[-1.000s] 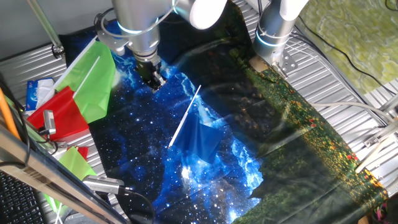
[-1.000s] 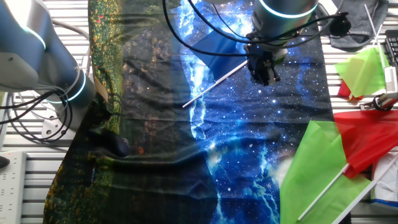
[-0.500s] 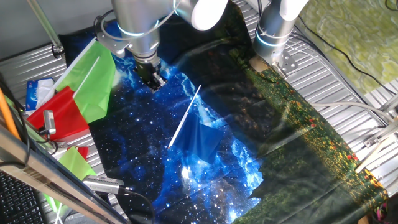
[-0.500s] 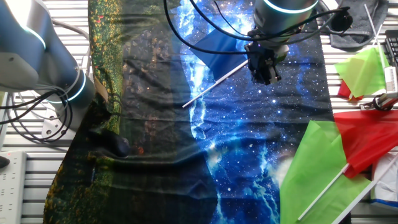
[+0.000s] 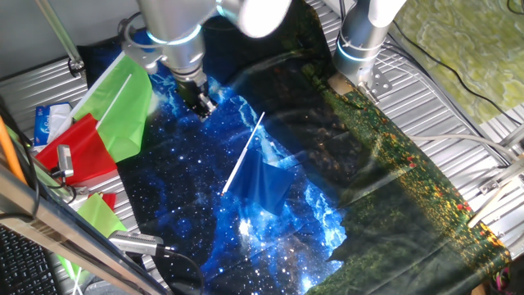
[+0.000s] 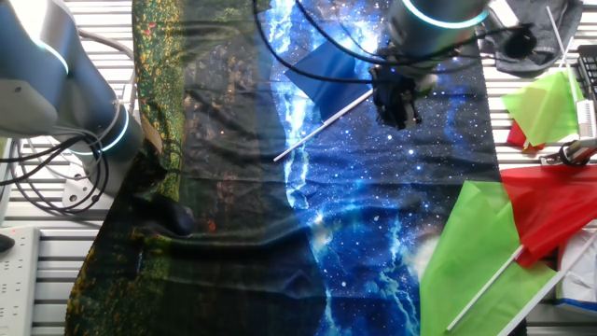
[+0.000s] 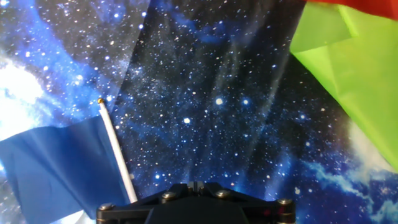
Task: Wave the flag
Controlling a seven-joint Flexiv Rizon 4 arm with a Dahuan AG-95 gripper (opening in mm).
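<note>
The flag lies flat on the galaxy-print cloth [image 5: 188, 188]. Its dark-blue cloth [image 5: 266, 184] is spread beside its thin white stick [image 5: 244, 152]. It also shows in the other fixed view [image 6: 326, 70] and at the lower left of the hand view [image 7: 56, 158], with the stick [image 7: 115, 149] running up from beside the hand. My gripper [image 5: 201, 102] hovers low over the cloth, apart from the stick's end. It shows in the other fixed view [image 6: 396, 107] and in the hand view [image 7: 194, 185], where the fingers meet with nothing between them.
A bright green flag [image 5: 123, 102] and a red flag [image 5: 78, 152] lie at the cloth's edge, also seen in the other fixed view as green [image 6: 471, 243] and red [image 6: 550, 201]. A second arm's base [image 5: 364, 41] stands at the far side. Metal slats surround the cloth.
The arm has shifted slightly sideways, but the gripper's fingers have stayed in place. The flag has not moved.
</note>
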